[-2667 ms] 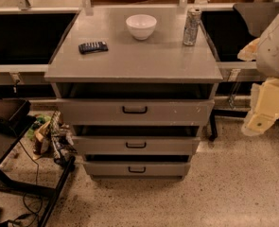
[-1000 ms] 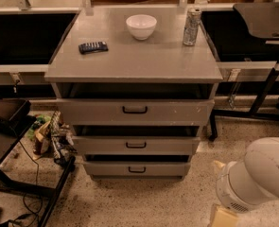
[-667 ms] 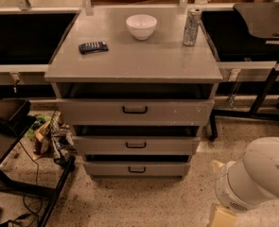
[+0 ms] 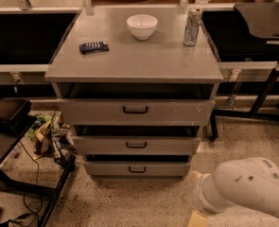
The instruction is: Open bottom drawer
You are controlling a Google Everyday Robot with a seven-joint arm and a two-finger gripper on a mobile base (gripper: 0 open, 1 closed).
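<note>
Gripper (image 4: 197,219), low at 5 o'clock of the view under the white arm (image 4: 252,188), open/closed can't tell, has the bottom drawer (image 4: 106,168) at its 10 o'clock, near but apart, front running 9-to-3 w/ handle (image 4: 137,170) centred, so pull prob. goes toward 6.

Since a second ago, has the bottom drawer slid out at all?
No. The bottom drawer keeps its place beneath the middle drawer front, handle lined up as before. The gripper shows low under the white arm, lower right.
</note>
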